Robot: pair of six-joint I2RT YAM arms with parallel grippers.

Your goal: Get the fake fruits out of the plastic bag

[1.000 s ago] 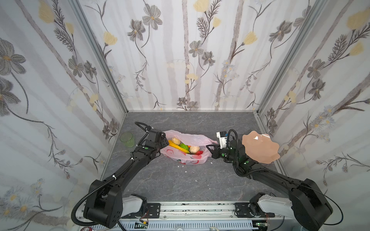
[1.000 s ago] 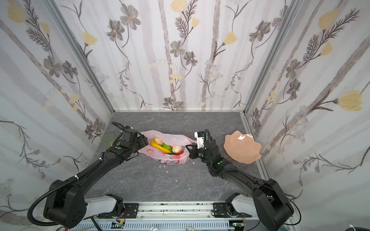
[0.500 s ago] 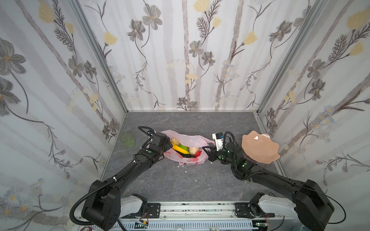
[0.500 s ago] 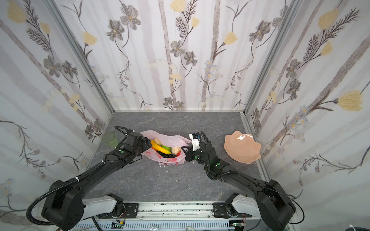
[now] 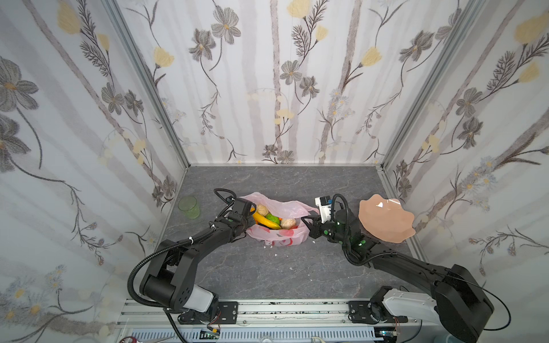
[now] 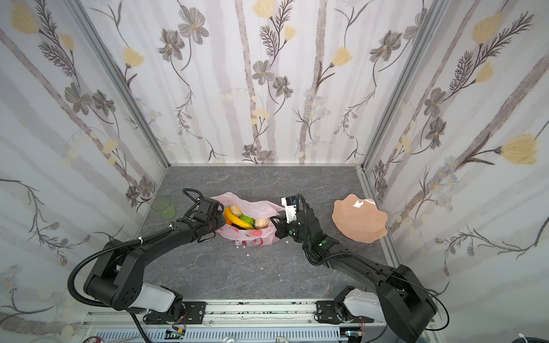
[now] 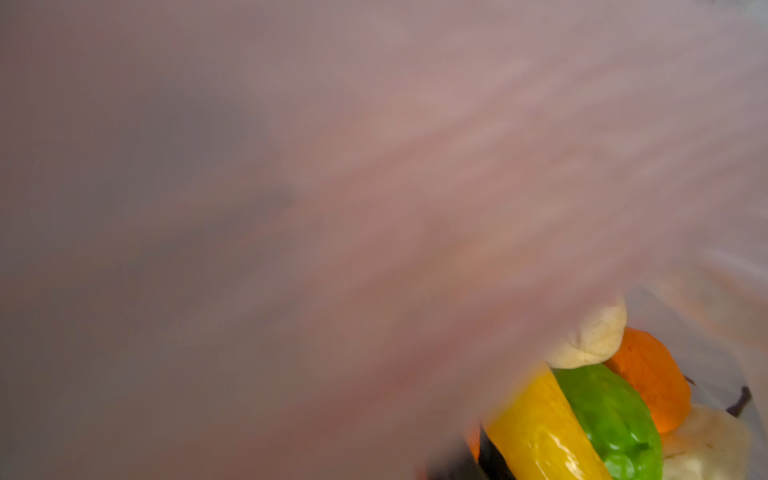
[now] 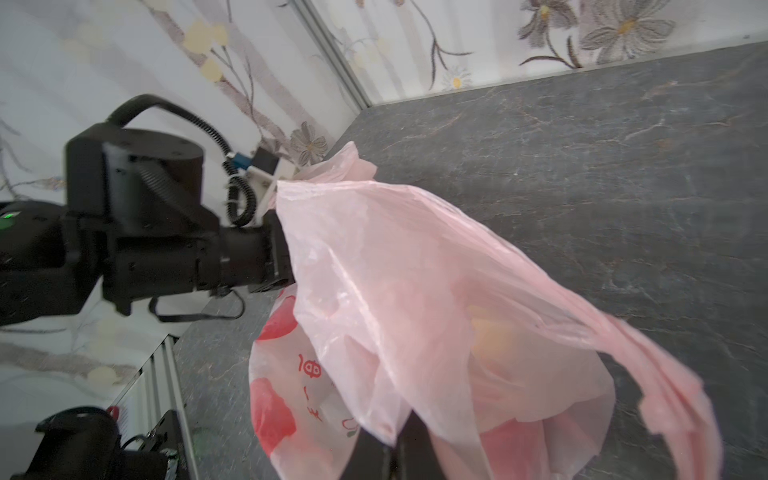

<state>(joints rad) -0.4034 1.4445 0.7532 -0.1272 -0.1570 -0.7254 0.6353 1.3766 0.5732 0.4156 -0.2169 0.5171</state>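
– Right wrist view: on the grey marbled tabletop (image 8: pixel 623 166), why does the thin translucent pink plastic bag (image 8: pixel 415 291) stand up like a tent?
– Because the right gripper (image 8: pixel 386 446) is clamped on a fold of its rim and draws that side outward. I judge this holds the mouth wide for the other arm.
– And the left gripper (image 5: pixel 247 221)?
– It sits at the opposite rim in both top views, its fingers buried in film, and its wrist camera is mostly veiled in pink. I cannot tell whether the jaws are apart or closed.
– Where are the fruits?
– Every one I can see is inside the bag. A glossy yellow toy banana (image 5: pixel 265 221) lies on top, with a bumpy green fruit (image 5: pixel 272 219) beside it. There are also two knobbly beige pears (image 5: pixel 287 222) and a small orange (image 7: pixel 648 382). The banana lies nearest the left gripper, so it looks like the likely first pick.
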